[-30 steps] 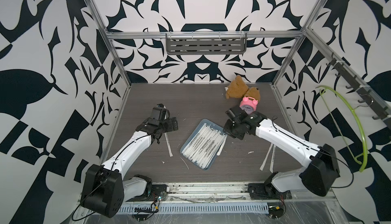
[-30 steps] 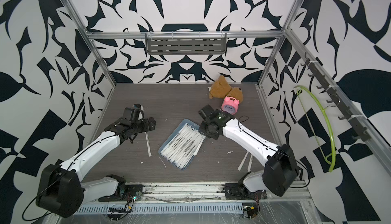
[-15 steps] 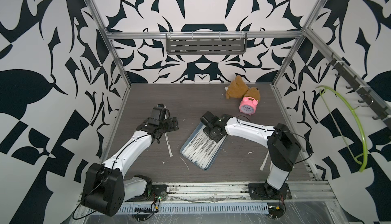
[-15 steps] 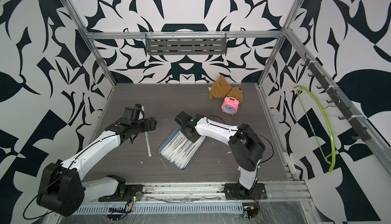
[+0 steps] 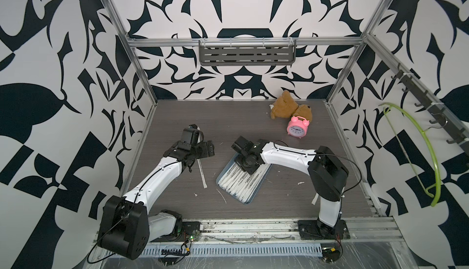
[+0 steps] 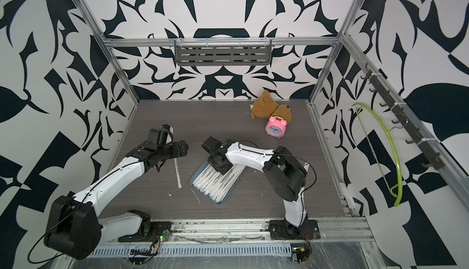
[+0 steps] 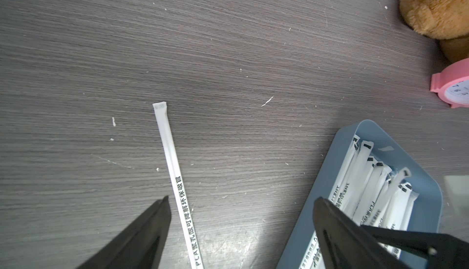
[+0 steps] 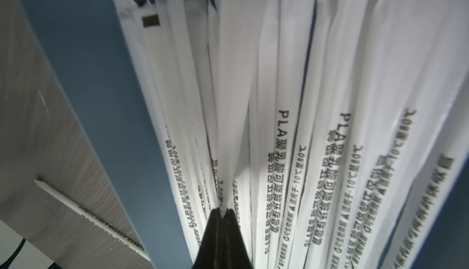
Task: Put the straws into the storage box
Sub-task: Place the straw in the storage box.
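Right wrist view is showing the right gripper [image 8: 222,210] pinching one straw [image 8: 232,90] over the storage box [image 8: 88,77] mid-worktop, where lowering it flat among the stacked straws [image 8: 286,102] before releasing is looking wisest, the left gripper [image 7: 241,199] hanging open nearby.

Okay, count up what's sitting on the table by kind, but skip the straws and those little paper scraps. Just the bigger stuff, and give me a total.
teddy bear: 1
pink alarm clock: 1
storage box: 1
Total: 3
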Robot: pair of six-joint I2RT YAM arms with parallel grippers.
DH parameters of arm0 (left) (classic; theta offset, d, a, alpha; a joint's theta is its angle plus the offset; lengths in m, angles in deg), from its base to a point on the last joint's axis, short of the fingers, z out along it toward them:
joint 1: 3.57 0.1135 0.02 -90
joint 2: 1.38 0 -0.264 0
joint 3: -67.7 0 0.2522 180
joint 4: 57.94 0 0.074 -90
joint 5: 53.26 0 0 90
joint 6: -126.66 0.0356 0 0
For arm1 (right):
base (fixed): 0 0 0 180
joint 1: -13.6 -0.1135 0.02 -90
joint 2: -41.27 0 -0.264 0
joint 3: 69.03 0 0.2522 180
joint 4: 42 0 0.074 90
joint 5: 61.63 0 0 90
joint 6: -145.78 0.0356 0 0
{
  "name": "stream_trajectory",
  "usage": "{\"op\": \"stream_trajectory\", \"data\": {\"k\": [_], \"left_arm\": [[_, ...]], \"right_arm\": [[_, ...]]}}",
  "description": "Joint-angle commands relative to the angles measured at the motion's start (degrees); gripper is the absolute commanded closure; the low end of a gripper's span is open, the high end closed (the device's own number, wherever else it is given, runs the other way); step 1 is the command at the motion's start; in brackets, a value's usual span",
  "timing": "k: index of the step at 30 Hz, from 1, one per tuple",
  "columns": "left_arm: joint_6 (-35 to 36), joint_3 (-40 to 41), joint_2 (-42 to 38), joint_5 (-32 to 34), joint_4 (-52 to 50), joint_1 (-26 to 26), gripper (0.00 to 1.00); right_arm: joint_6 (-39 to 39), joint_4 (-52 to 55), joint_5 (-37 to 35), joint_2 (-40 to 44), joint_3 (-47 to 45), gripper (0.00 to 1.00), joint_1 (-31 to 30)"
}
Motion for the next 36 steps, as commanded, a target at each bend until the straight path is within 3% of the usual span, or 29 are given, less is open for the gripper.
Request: {"op": "stream_trajectory", "data": {"k": [1,5,16,24,30,36], "left_arm": [[0.8,0.5,-0.3,-0.4,0.2,0.3,0.05],[0.4,0.5,0.0,-0.8,0.5,0.3,0.06],[-1.9,-0.6,0.2,-0.4,-2.7,0.3,0.14],[-5.8,-1.5,-1.1,0.0,-9.7,0.3,0.34],[-10.8,0.9,-1.1,0.4,-13.9,0.3,0.47],[-11.0,0.6,5.9,2.4,-12.6,0.2,0.59]], "right_arm": [[-1.2,0.8,1.9,-0.3,2.7,1.0,-0.3],[-2.1,1.4,3.4,-1.5,3.0,0.99,-0.2],[-6.3,4.9,3.5,-0.8,5.3,0.8,-0.2],[-9.0,6.7,1.5,2.5,5.1,0.75,-0.1],[-16.5,9.9,-5.6,9.2,3.8,0.74,1.1],[-23.5,11.9,-9.0,15.0,1.7,0.75,2.3]]}}
